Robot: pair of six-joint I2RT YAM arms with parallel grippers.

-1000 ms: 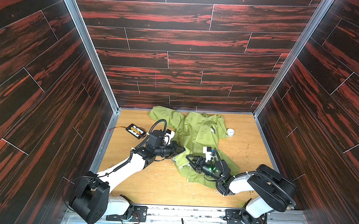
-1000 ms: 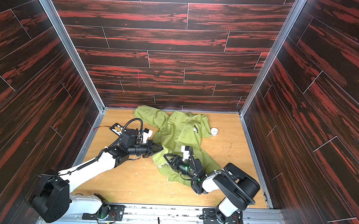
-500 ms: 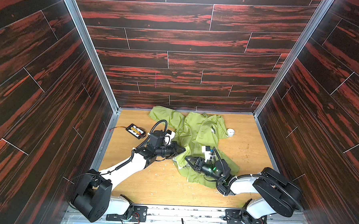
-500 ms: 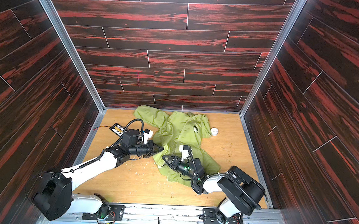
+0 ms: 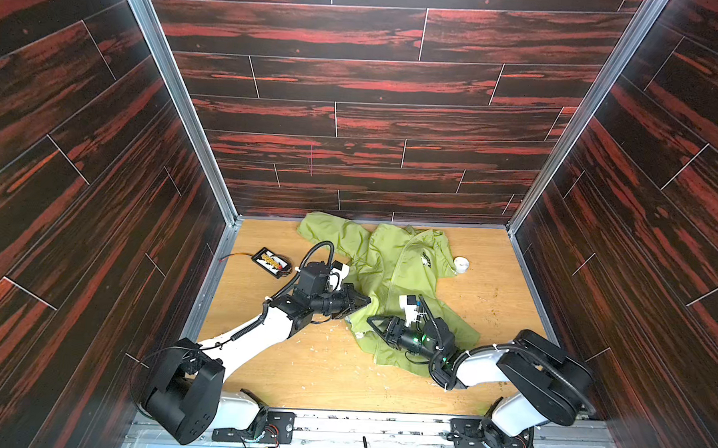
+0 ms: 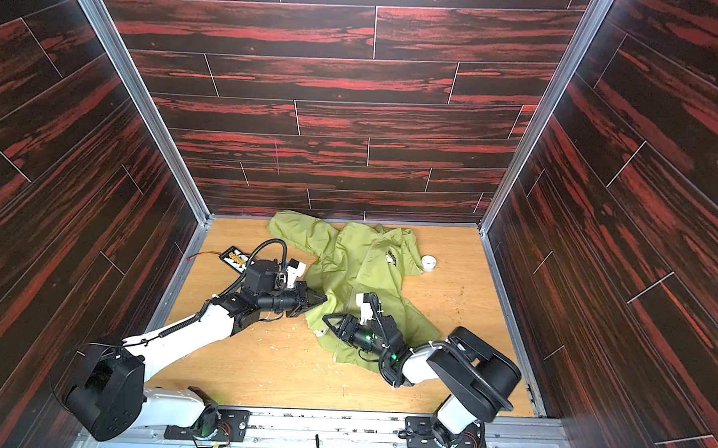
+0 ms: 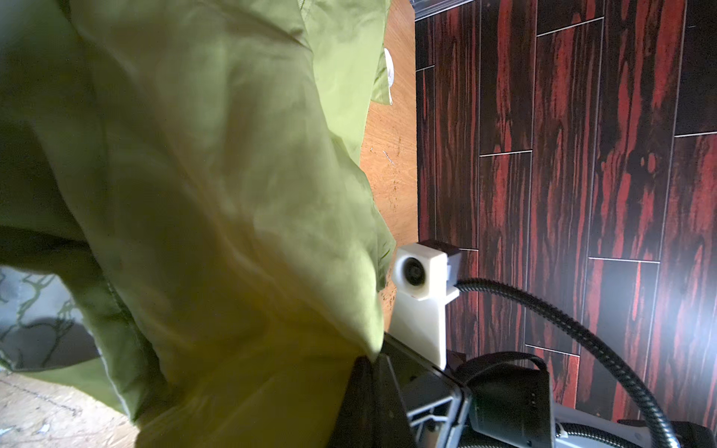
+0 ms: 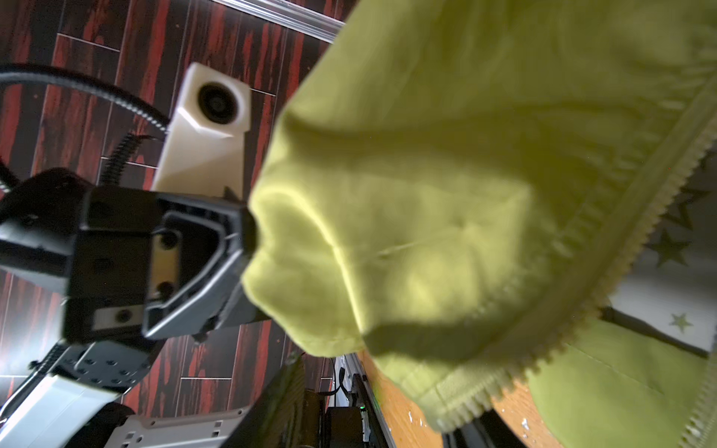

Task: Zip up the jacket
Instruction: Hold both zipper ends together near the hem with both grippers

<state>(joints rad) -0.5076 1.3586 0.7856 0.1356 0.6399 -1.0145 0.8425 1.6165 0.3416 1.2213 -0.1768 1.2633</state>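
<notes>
The left gripper point(image 5: 365, 302) is clenched on a fold of the green jacket point(image 5: 393, 268) and holds it up off the table. The right gripper point(image 5: 373, 322) is just beside it. Its jaws are apart, and the zipper edge point(image 8: 620, 248) hangs between them. The jacket lies crumpled from the middle to the back of the wooden table point(image 5: 322, 369). A small white roll point(image 5: 460, 263) sits just beside its sleeve. A black box with wires point(image 5: 271, 262) lies near the left wall. The front of the table has open room, with white crumbs point(image 5: 314, 348) on it.
</notes>
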